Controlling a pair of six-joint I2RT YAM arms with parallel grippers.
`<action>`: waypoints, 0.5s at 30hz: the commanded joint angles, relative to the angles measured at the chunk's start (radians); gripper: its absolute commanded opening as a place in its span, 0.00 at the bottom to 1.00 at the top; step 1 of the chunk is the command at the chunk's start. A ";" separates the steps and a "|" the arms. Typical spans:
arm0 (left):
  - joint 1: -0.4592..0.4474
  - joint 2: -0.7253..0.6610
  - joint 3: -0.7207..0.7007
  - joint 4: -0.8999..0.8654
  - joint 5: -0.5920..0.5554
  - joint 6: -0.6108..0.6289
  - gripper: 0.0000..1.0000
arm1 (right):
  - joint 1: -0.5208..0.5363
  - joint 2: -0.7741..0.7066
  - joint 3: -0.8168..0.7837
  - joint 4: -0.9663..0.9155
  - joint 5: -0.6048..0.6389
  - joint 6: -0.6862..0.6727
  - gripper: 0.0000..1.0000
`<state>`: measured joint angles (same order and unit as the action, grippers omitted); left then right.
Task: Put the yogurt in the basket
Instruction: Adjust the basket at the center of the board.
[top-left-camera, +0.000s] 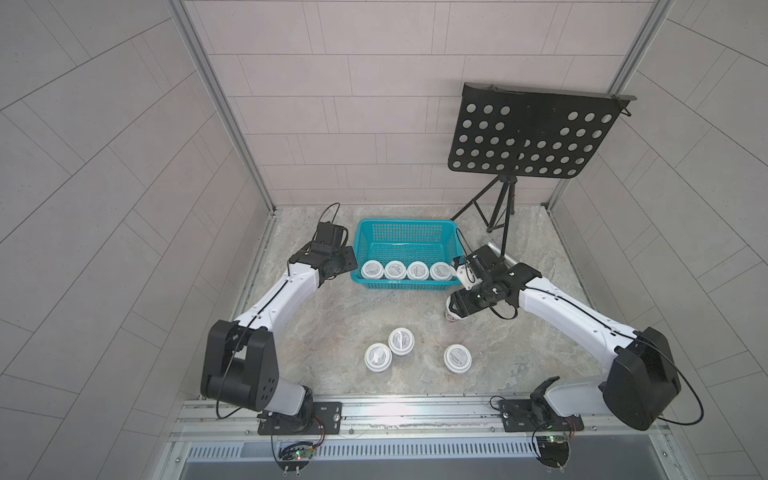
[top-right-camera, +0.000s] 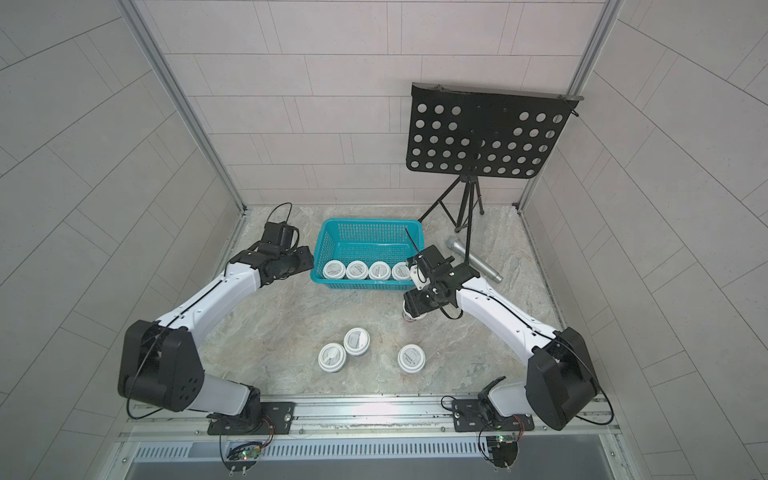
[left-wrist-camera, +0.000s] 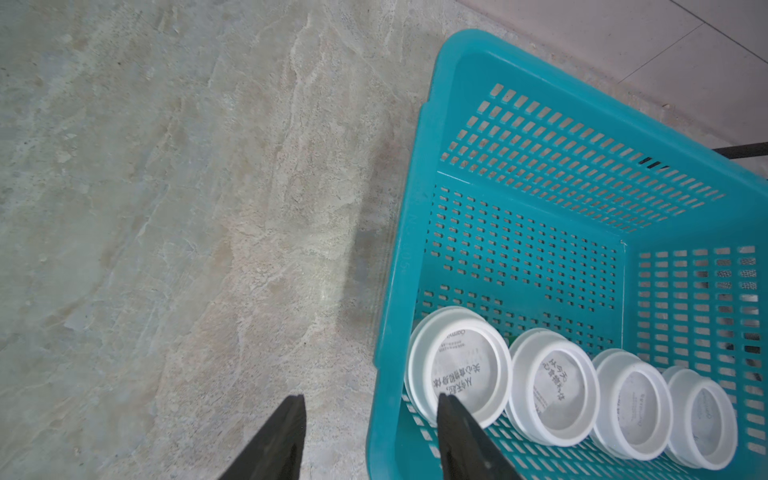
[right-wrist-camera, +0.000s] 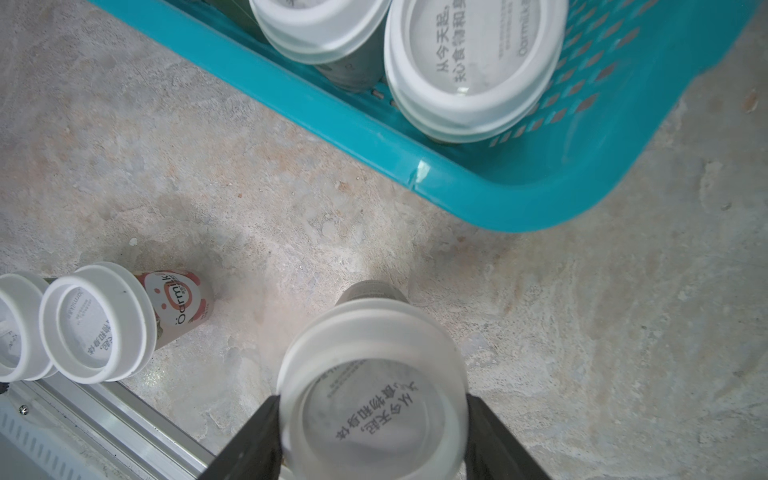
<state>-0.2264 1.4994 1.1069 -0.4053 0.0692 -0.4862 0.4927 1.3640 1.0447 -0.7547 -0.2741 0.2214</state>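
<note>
1. A held cup is clamped between the black jaws of the right gripper. It is kept outside the basket, near the basket's front right corner. Its round, translucent white lid with a raised rim is seen, and grey print shows through. The tapered body is mostly hidden beneath the lid, and whether its base touches the table cannot be told.
2. A row of cups, four in number, is stood along the basket's near wall, lid rims close together.
3. The basket is made of smooth teal plastic. It is rectangular, with a thick rim and slotted mesh walls and floor, and its far half is bare.
4. Three loose cups are stood on the table nearer the arm bases. Two of them are touching, and a pink printed side is shown on one.
5. The left gripper is held at the basket's left end, with its jaws apart and nothing between them. Only the tips are in frame.
6. The table is mottled like grey-beige stone.
7. A black perforated music stand and a silver microphone are placed behind, the microphone partly covered.
</note>
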 joint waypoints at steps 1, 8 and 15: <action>0.005 0.038 0.033 0.071 0.036 0.011 0.55 | -0.016 -0.029 -0.002 -0.039 -0.006 -0.005 0.68; 0.006 0.132 0.067 0.085 0.046 0.020 0.52 | -0.048 -0.054 0.003 -0.068 -0.005 -0.016 0.68; 0.006 0.159 0.052 0.090 0.055 0.014 0.46 | -0.066 -0.085 0.005 -0.078 -0.011 -0.019 0.68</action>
<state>-0.2249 1.6535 1.1450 -0.3271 0.1204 -0.4786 0.4332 1.3048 1.0447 -0.8024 -0.2821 0.2131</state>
